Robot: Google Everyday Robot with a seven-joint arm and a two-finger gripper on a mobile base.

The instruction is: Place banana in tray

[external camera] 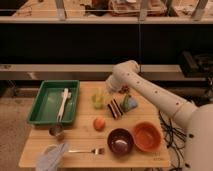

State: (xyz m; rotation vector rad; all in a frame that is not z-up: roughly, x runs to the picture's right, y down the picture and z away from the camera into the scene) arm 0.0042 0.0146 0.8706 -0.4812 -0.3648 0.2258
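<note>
While the tray (47,102) sits at nine o'clock, the gripper (107,93) hangs mid-table beside a green cup (98,101). Whether it grips anything, I cannot tell

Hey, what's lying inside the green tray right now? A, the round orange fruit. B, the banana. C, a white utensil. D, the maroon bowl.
C: a white utensil lies in the tray; the orange fruit sits outside it, and the gripper is by the small green cup, right of the tray.
</note>
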